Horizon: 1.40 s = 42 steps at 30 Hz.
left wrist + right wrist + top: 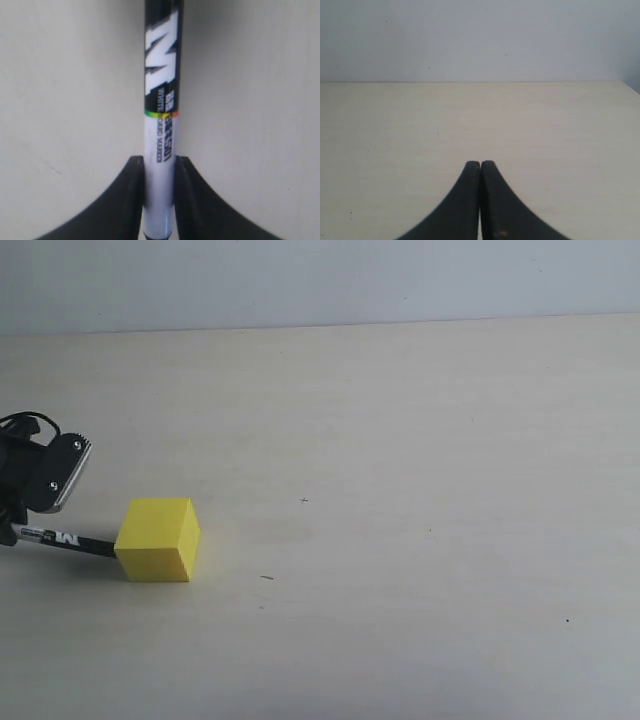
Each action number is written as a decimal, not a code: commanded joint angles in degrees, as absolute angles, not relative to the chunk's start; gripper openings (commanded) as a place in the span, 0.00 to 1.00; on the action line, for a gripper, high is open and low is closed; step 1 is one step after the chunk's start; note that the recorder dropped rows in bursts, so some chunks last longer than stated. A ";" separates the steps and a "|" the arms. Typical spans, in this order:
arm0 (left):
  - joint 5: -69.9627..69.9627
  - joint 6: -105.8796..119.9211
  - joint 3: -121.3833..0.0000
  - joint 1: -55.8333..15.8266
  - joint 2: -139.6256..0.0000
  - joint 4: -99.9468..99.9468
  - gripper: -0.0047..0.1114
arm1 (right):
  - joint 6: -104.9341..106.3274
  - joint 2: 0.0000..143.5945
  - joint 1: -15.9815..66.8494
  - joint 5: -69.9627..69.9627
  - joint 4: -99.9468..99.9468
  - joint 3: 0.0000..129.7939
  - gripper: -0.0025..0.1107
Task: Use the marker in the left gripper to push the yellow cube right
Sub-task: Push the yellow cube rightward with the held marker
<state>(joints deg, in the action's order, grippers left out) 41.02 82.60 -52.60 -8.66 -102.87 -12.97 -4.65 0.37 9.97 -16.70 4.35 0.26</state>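
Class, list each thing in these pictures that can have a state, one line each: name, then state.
left end effector: shut on the marker
marker: nearly level, black end at the left face of the yellow cube
yellow cube: sitting flat, not tilted
right end effector: shut, holding nothing

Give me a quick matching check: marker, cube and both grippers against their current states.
Things:
1 marker
2 yellow cube
3 left gripper
4 right gripper

States:
A shut, holding nothing
B resting on the table
C gripped by its white barrel
D shut on the marker

Pairs: 1-C, 2-B, 3-D, 4-A
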 commanded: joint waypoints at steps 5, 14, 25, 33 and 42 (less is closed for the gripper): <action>41.20 80.40 -52.37 -8.74 -102.69 -12.37 0.04 | -4.69 0.00 10.06 -16.20 4.40 0.00 0.02; 40.92 73.52 -54.06 -19.27 -102.49 -12.29 0.04 | -4.69 0.00 10.06 -16.20 4.40 0.00 0.02; 44.72 63.86 -54.06 -16.96 -102.60 -18.68 0.04 | -4.69 0.00 10.06 -16.20 4.40 0.00 0.02; 44.54 63.54 -54.06 -28.94 -102.60 -15.43 0.04 | -4.69 0.00 10.06 -16.32 4.40 0.00 0.02; 49.21 53.48 -54.06 -29.80 -102.60 -19.22 0.04 | -4.69 0.00 10.06 -16.32 4.40 0.00 0.02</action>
